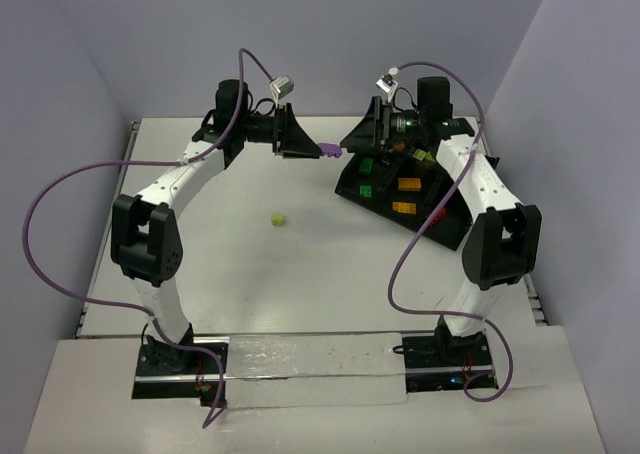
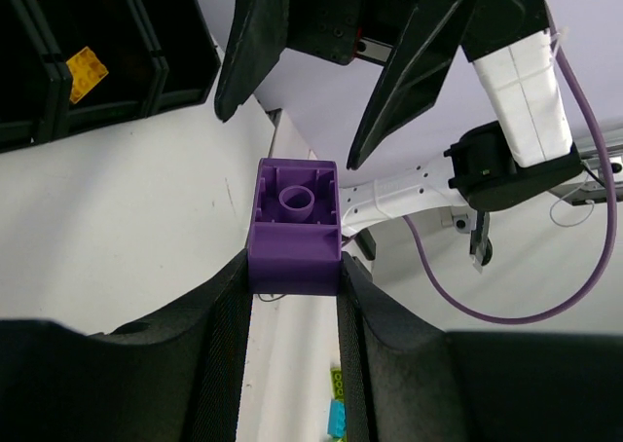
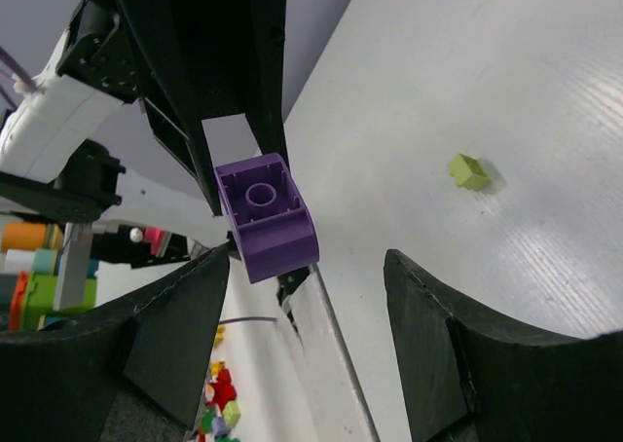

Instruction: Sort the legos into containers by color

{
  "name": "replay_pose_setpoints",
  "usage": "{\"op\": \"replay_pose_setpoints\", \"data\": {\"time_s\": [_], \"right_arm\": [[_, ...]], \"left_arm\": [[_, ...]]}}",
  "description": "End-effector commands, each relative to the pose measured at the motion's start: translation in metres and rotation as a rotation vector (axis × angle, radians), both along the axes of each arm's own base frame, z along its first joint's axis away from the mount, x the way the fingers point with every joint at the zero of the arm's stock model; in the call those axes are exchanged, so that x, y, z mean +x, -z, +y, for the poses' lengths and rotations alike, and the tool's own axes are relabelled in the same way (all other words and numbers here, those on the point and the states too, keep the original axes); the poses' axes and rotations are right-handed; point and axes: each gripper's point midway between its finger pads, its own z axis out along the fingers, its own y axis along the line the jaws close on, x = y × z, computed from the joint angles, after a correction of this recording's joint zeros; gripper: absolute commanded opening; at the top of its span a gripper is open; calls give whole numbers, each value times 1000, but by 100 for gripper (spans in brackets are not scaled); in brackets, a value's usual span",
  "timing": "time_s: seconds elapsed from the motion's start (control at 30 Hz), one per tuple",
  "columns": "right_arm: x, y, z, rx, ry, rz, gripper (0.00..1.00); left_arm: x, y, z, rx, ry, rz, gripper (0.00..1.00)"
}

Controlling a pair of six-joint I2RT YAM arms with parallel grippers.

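Purple brick point(image 2: 297, 228) of smooth, glossy plastic, rounded on one side, with a round tube in its hollow face, pinched at its sides by the matte black fingers of the left gripper point(image 2: 294, 272) and held in the air near the far edge of the white table point(image 1: 300, 274). Opposite, the right gripper point(image 3: 307, 267), jaws spread wide around the same brick, one finger just beside it, contact unclear, the other well apart. Small yellow-green brick point(image 1: 277, 219) loose near the table's middle. Black divided tray point(image 1: 385, 212) by the far right corner, orange bricks point(image 1: 408, 184) in its compartments.
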Motion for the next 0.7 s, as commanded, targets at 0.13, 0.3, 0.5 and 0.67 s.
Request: {"op": "replay_pose_setpoints", "data": {"time_s": [0.13,0.3,0.5,0.67], "right_arm": [[-19,-19,25,82,-185,-44,71],[-19,-20,31,84,-201,-41,63],[-16,-27,34,114,-199,-36,34],[-16,-28,35,137,-193,-37,0]], "left_arm": [[-3,-18,1,-51,39,-73,0],[-2,-18,1,-52,40,-68,0],[-2,-15,1,-49,39,-61,0],[-1,-12,1,-40,30,-58,0]]}}
